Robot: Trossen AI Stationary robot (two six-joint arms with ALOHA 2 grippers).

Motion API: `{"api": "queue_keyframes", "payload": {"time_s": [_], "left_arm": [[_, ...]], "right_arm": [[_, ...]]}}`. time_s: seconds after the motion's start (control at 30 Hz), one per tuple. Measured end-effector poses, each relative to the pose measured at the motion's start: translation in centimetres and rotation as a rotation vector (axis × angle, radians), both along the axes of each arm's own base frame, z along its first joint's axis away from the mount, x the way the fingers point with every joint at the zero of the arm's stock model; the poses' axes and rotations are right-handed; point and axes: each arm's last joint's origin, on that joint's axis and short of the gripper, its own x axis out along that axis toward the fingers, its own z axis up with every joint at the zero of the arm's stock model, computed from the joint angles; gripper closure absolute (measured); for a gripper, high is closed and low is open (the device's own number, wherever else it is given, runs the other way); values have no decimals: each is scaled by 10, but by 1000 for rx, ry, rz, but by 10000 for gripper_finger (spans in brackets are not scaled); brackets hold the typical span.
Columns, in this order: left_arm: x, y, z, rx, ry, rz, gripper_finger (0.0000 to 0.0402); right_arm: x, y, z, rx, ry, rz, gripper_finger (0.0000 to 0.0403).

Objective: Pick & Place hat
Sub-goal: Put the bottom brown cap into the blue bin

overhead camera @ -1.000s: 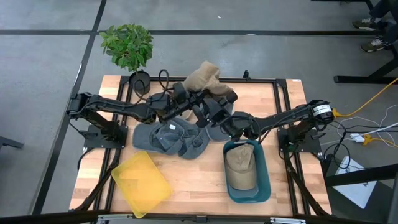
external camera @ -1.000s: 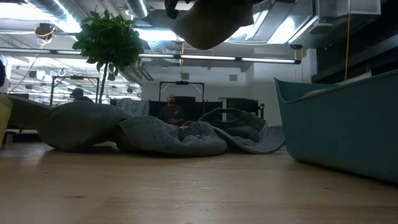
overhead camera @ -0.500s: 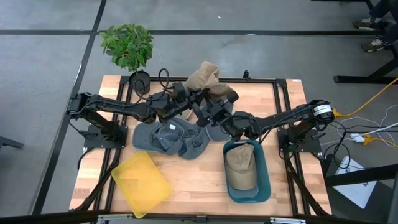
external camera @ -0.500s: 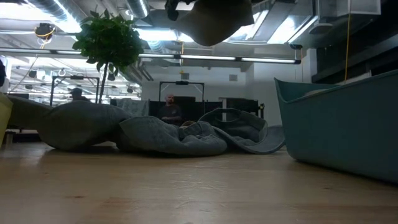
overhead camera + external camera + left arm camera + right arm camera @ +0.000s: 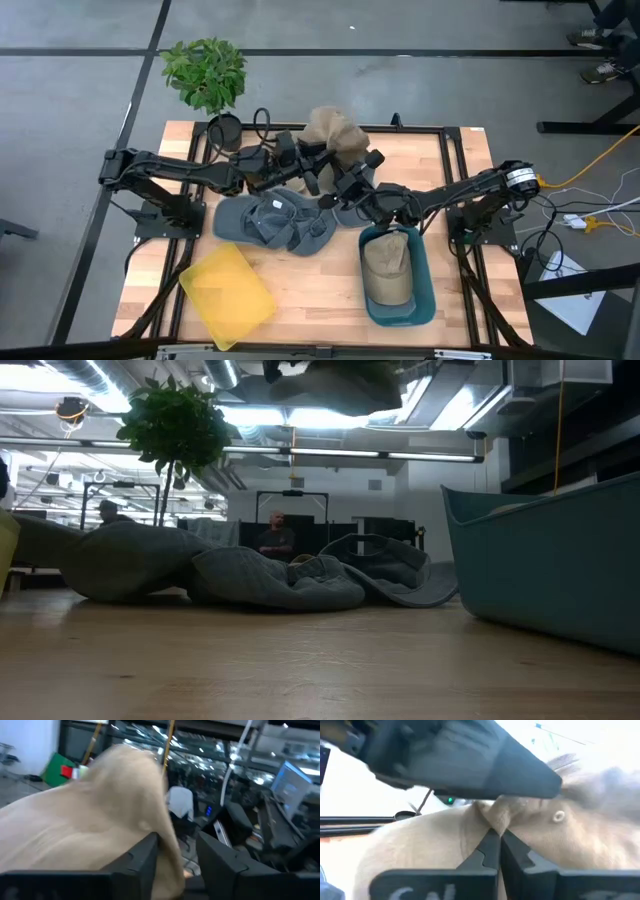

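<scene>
A tan hat (image 5: 334,130) hangs high above the table's far middle; in the low view only its underside (image 5: 340,388) shows, at the picture's top. My left gripper (image 5: 318,165) reaches in from the left and stands open at the hat's edge (image 5: 167,845). My right gripper (image 5: 350,175) comes from the right and is shut on the hat (image 5: 445,840). Several grey hats (image 5: 272,222) lie in a heap on the table below. Another tan hat (image 5: 388,270) lies in the teal bin (image 5: 427,290). My left gripper has its fingers apart; the tan hat's hanging edge (image 5: 169,851) lies against the inner side of one finger (image 5: 147,860) and is not pinched. My right gripper pinches a raised fold of the hat's cloth (image 5: 496,822) between its two fingers (image 5: 487,851). The hat is lifted clear of the table and spreads out beyond the fingers.
A yellow tray (image 5: 228,292) lies at the near left. A potted plant (image 5: 207,72) stands at the far left corner. The grey heap (image 5: 260,575) lies beneath both grippers, and the teal bin's wall (image 5: 545,565) rises at the near right. People show in the room behind.
The tan hat has risen and spread flatter: its hanging underside has drawn up in the low view, and from above it now shows wider and more to the right. My left gripper has stayed almost where it was.
</scene>
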Motion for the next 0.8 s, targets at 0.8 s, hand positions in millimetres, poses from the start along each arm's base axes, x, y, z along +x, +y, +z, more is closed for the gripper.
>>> {"api": "queue_keyframes", "payload": {"time_s": [0.8], "left_arm": [[-53, -21, 14, 105, 297, -97, 212]], "right_arm": [[-65, 34, 8, 219, 176, 220, 402]]}}
